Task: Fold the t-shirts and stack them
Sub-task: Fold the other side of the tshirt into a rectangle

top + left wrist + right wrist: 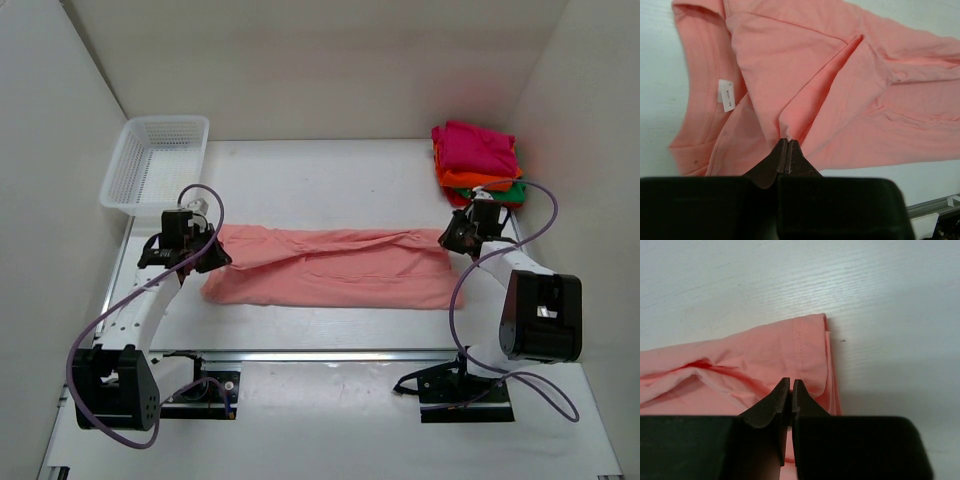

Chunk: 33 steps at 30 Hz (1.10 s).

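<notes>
Centrally on the white worktop (330, 180) lies a salmon-pink t-shirt (325, 268), folded lengthwise into a long band. Its long axis runs left to right, parallel to the near edge. The neck end points towards the left edge; the left wrist view shows the collar (697, 95) and a small white label (726, 97) there. The hem (800, 347) points towards the right edge.

The left gripper (788, 150) is closed tight on a raised fold of cloth at the neck end. The right gripper (791, 390) is closed to a thin slit, pinching the shirt at the hem end.

At the far right corner sits a stack of folded shirts: a magenta t-shirt (478, 148) on top, an orange t-shirt (465, 180) beneath it, then a green t-shirt (512, 192), and a red t-shirt lowest. A white mesh basket (112, 180) stands at the far left corner, well apart from the salmon-pink shirt.
</notes>
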Each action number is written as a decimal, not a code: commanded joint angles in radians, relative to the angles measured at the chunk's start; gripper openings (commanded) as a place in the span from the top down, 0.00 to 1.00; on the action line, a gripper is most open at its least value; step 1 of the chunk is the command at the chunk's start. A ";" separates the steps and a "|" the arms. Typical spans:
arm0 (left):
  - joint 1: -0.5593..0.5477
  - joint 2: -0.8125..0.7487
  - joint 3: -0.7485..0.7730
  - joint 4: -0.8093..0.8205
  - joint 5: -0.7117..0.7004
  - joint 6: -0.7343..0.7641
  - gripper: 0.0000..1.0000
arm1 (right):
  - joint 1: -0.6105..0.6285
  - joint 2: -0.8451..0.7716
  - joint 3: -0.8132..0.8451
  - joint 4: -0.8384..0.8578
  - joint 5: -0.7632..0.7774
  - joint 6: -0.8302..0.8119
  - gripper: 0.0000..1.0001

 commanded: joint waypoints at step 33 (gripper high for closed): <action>0.057 -0.063 -0.056 -0.036 -0.122 -0.004 1.00 | -0.092 -0.092 -0.040 -0.171 -0.023 0.019 1.00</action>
